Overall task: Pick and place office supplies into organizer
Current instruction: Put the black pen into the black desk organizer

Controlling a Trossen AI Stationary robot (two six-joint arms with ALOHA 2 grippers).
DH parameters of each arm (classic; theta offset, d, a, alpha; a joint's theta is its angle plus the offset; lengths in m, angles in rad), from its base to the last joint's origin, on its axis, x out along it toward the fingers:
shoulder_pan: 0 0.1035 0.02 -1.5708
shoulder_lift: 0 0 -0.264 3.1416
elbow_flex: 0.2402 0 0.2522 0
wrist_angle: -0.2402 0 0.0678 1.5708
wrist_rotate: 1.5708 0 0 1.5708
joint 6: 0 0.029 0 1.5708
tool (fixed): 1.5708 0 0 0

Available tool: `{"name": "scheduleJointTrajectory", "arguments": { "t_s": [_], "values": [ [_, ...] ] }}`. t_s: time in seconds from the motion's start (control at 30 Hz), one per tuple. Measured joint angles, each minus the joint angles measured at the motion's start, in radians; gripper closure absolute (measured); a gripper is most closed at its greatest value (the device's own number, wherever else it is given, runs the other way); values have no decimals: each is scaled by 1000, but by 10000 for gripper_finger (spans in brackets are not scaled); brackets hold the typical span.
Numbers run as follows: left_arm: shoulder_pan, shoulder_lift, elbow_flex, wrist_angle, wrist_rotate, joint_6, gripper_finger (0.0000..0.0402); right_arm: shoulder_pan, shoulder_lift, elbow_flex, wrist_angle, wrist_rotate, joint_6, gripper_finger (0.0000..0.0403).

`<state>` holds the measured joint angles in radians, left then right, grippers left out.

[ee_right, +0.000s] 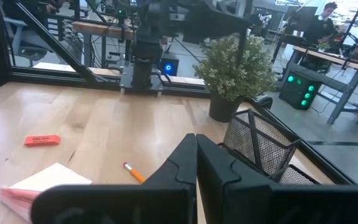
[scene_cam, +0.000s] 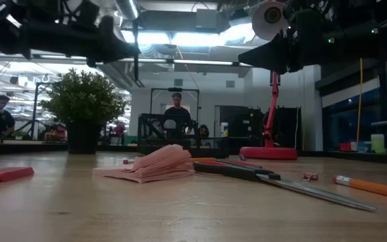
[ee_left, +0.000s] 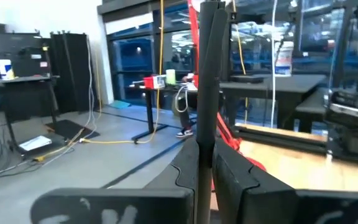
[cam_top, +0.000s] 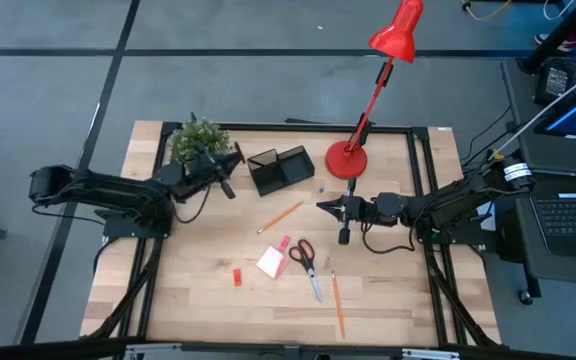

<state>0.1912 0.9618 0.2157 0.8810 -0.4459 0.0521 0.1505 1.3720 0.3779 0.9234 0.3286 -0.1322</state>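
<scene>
My left gripper (cam_top: 226, 170) hovers just left of the black mesh organizer (cam_top: 280, 168), shut on a black pen (cam_top: 228, 186). My right gripper (cam_top: 323, 207) is shut and empty, above the table's middle and pointing left; its fingers (ee_right: 185, 162) meet in the right wrist view. On the wood lie an orange pencil (cam_top: 281, 216), the white note pad (cam_top: 271, 263), red-handled scissors (cam_top: 306, 262), a pink block (cam_top: 284, 243), a red block (cam_top: 237, 277) and another pencil (cam_top: 337, 305). My left gripper pinches the black pen's shaft (ee_left: 205, 124) between its two fingers (ee_left: 235, 177). The shaft lies across the fingers and sticks out well past them on one side. The pen is lifted clear of the table.
The green potted plant (cam_top: 198, 140) stands close behind my left gripper. The red lamp's base (cam_top: 346, 160) sits right of the organizer, its arm leaning past the far edge. Bare wood lies along the near-left part of the table (cam_top: 168, 290). People show in the room beyond.
</scene>
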Motion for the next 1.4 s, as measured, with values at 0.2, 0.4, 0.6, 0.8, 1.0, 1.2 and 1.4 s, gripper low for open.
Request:
{"name": "scheduleJointTrajectory", "arguments": {
  "t_s": [0.2,0.4,0.6,0.8,1.0,1.2,1.4],
  "values": [
    [67,154,13,150,20,-13,382,0,0,0,6,0,0,395],
    [101,284,106,148,116,-32,382,0,0,0,6,0,0,395],
    [119,369,170,152,115,-40,379,0,0,0,6,0,0,395],
    [121,444,169,243,104,-48,379,0,0,0,-1,0,0,395],
    [120,539,169,303,71,-52,379,0,0,0,-1,0,0,395],
    [120,648,169,389,32,-92,379,0,0,0,-2,0,0,395],
    [118,750,169,452,-4,-92,379,0,0,0,-2,0,0,395]
  ]
}}
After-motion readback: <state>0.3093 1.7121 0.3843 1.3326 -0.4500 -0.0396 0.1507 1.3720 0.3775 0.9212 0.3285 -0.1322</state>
